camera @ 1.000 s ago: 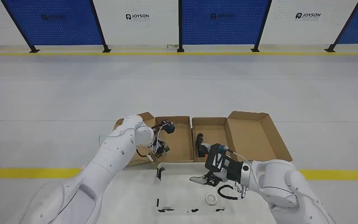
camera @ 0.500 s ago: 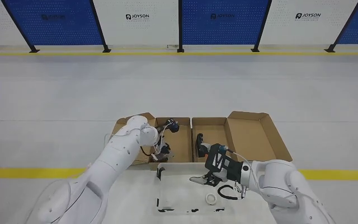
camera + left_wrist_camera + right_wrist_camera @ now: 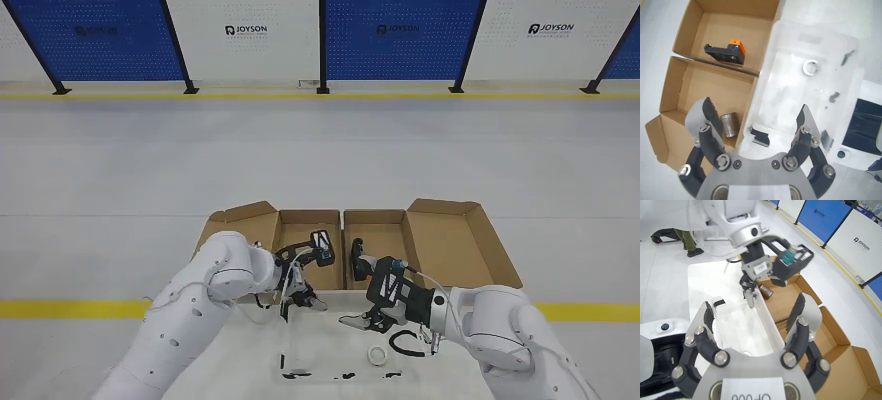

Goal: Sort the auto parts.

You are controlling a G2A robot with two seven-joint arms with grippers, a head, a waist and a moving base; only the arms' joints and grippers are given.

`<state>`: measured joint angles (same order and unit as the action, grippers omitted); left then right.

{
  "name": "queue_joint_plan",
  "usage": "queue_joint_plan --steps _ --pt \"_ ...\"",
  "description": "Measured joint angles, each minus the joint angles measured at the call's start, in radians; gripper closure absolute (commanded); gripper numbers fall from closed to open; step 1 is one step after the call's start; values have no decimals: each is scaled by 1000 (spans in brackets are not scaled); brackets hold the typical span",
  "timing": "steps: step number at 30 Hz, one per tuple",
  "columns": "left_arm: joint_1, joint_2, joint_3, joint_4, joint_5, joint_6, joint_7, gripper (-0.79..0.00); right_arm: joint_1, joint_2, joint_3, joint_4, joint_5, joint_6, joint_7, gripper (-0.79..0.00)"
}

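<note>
My left arm has swung back from over the brown boxes, and my left gripper [image 3: 755,104] now hangs over the white tray [image 3: 787,94], at its edge next to the boxes. Its fingers are spread wide with nothing between them. My right gripper [image 3: 360,322] has stayed where it was, over the tray, spread and holding nothing too.

Two cardboard boxes stand side by side, touching the tray. They are brown, flat-walled and open on top. The tray is smooth, shiny white plastic with round corners.

In one box [image 3: 719,28] lies a blocky black part with an orange end [image 3: 726,53]. In the other box [image 3: 711,89] a short shiny metal tube [image 3: 728,125] lies just beside the tray wall. Inside the tray are a small white ring [image 3: 809,67] and a little black bit [image 3: 760,137].
</note>
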<state>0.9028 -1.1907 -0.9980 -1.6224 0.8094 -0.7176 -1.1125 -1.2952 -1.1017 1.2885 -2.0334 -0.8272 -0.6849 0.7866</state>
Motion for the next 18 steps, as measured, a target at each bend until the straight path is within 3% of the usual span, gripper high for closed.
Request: queue_joint_plan --steps 4,13,16,18 --pt "-38 -3 25 53 4 3 8 -785 0 0 0 0 0 0 0 -785" --pt "-14 2 28 87 -25 -8 32 -785 0 0 0 0 0 0 0 -785" --pt "-44 29 93 159 -136 -71 79 -785 0 0 0 0 0 0 0 -785" --pt "-82 63 169 205 -204 -123 130 -785 0 0 0 0 0 0 0 -785"
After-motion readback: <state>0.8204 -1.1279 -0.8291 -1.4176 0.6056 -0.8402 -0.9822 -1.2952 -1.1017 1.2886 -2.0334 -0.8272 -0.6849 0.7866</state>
